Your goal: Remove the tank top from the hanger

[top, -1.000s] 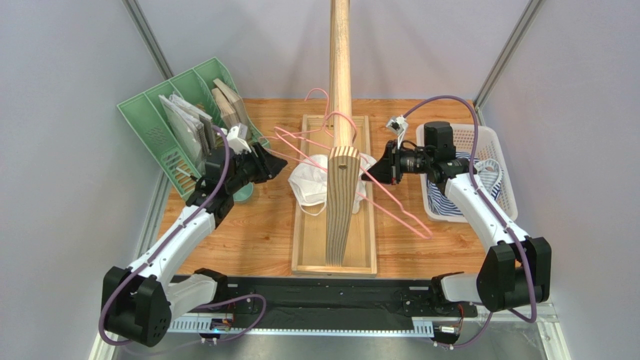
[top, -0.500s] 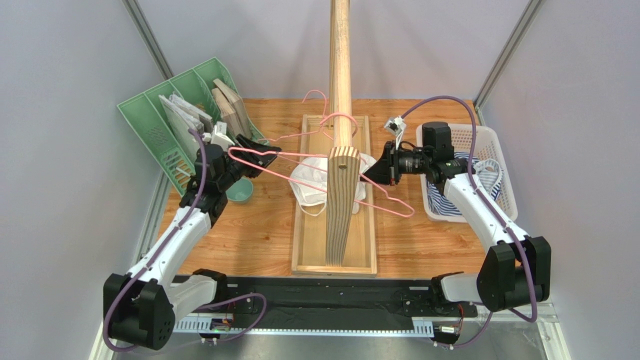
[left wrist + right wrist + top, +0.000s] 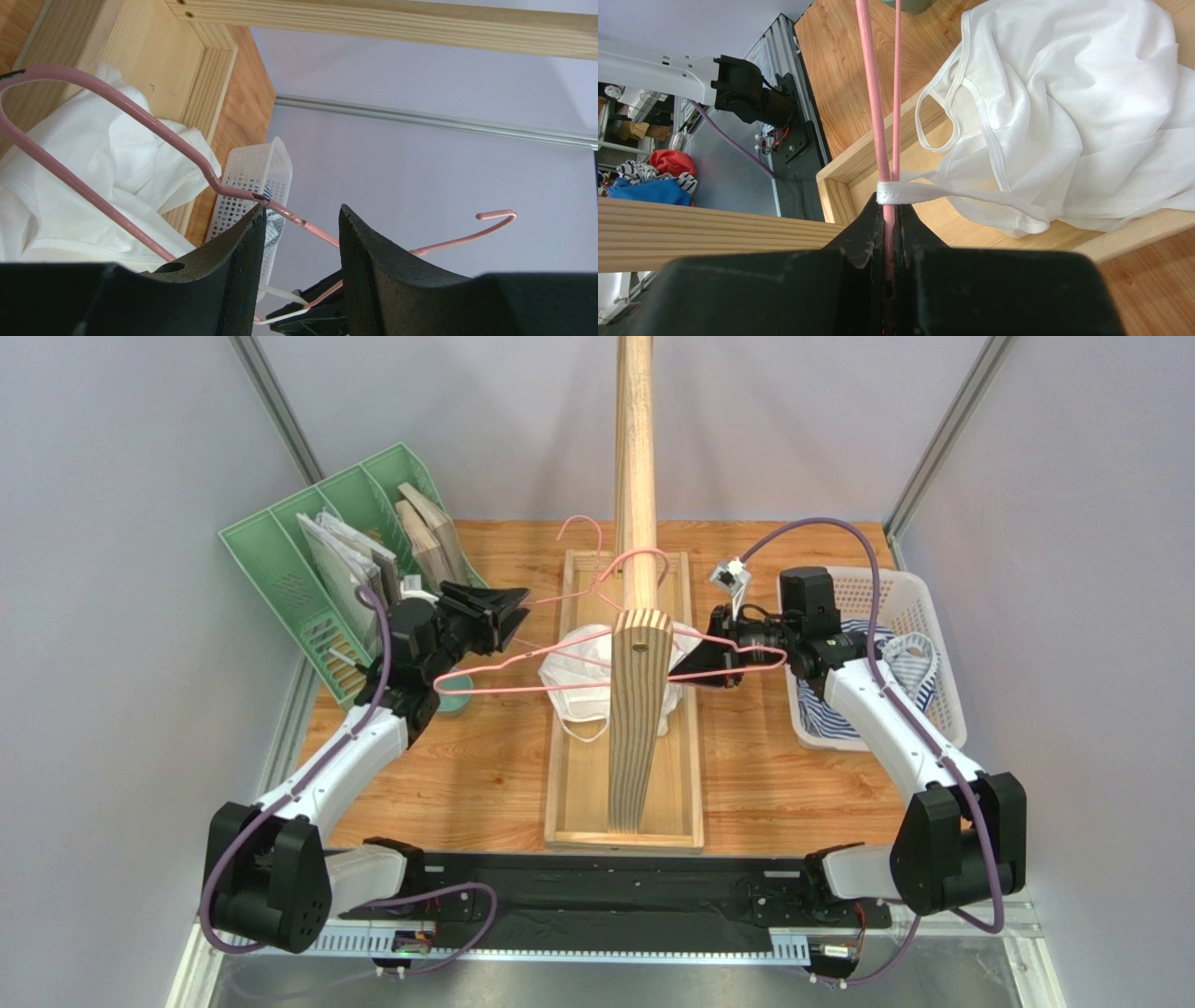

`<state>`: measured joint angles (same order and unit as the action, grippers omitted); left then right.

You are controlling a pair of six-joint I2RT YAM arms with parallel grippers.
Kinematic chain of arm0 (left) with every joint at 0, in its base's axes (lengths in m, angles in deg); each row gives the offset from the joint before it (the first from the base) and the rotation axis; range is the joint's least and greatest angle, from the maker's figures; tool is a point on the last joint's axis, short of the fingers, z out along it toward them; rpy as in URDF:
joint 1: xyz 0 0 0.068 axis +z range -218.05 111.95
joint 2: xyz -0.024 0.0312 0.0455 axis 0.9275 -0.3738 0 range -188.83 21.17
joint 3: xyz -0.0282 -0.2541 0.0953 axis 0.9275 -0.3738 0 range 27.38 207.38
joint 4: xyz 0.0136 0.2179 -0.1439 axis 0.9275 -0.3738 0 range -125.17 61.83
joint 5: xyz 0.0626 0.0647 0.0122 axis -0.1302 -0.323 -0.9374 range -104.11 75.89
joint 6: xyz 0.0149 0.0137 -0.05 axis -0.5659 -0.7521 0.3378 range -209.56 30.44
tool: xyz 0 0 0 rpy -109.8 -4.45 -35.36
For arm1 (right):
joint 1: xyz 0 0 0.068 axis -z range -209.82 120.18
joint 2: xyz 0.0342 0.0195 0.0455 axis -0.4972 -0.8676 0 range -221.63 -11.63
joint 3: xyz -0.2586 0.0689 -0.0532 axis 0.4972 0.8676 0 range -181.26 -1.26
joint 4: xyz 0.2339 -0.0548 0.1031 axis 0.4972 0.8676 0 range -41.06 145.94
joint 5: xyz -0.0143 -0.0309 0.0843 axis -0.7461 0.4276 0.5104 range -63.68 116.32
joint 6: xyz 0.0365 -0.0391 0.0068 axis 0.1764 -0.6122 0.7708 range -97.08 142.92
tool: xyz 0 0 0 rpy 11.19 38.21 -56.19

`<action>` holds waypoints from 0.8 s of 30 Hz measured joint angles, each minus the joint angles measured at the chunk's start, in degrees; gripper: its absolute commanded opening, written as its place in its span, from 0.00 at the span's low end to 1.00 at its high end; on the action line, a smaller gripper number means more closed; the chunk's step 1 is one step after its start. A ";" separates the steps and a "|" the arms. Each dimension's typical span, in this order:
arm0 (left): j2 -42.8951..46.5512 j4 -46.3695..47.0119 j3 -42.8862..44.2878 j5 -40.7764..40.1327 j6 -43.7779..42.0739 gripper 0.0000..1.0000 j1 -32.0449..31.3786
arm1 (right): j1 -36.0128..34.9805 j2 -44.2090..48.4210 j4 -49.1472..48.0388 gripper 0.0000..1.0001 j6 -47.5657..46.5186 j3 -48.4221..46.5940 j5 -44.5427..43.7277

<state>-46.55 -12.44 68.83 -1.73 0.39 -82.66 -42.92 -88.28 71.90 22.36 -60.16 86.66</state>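
- Left gripper (image 3: 502,611): jaws spread, with the thin pink wire hanger (image 3: 140,115) crossing just beyond them, ungripped.
- White fabric tank top (image 3: 575,686): slumped in the shallow wooden tray (image 3: 575,798), under the hanger, whose long axis runs arm to arm.
- Right gripper (image 3: 887,231): jaws pinching the hanger wire, one strap (image 3: 906,190) looped just beside them.

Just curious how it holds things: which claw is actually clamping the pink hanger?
The right gripper, shut on the hanger where the tank top strap loops it; the left gripper stands open.

The tank top (image 3: 1081,119) is looking like soft white cloth. The hanger (image 3: 872,84) is shining smooth. The stand (image 3: 638,700) is showing bare wood.
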 measured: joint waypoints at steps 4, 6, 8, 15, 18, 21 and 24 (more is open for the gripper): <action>0.24 -1.84 1.20 -0.81 -3.65 0.49 0.02 | 0.00 -0.02 0.35 0.00 -0.37 0.00 -0.50; 0.79 -4.37 2.73 -0.79 -7.63 0.49 0.02 | 0.00 -0.02 0.39 0.00 -0.42 -0.02 -0.74; 3.04 -5.49 2.75 -0.66 -12.37 0.49 0.22 | 0.00 -0.02 0.44 0.00 -0.52 -0.02 -0.92; 10.12 -6.32 -0.63 5.03 -31.93 0.45 4.48 | -0.22 -0.46 3.04 0.00 -2.84 -1.42 -0.68; 5.55 -9.51 2.80 13.77 -40.46 0.42 7.89 | -0.22 -1.79 6.60 0.00 -5.97 -4.46 0.79; -1.46 -15.04 9.75 22.71 -48.76 0.43 11.06 | -0.22 -2.91 10.60 0.00 -9.38 -7.34 2.40; -2.03 -21.27 12.70 27.74 -57.11 0.43 12.92 | -0.22 -3.41 13.88 0.00 -12.22 -8.57 3.58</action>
<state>-48.58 -33.71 81.53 26.01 -56.72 -69.74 -43.14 -91.69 85.78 10.15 -68.72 90.24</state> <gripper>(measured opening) 0.430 0.018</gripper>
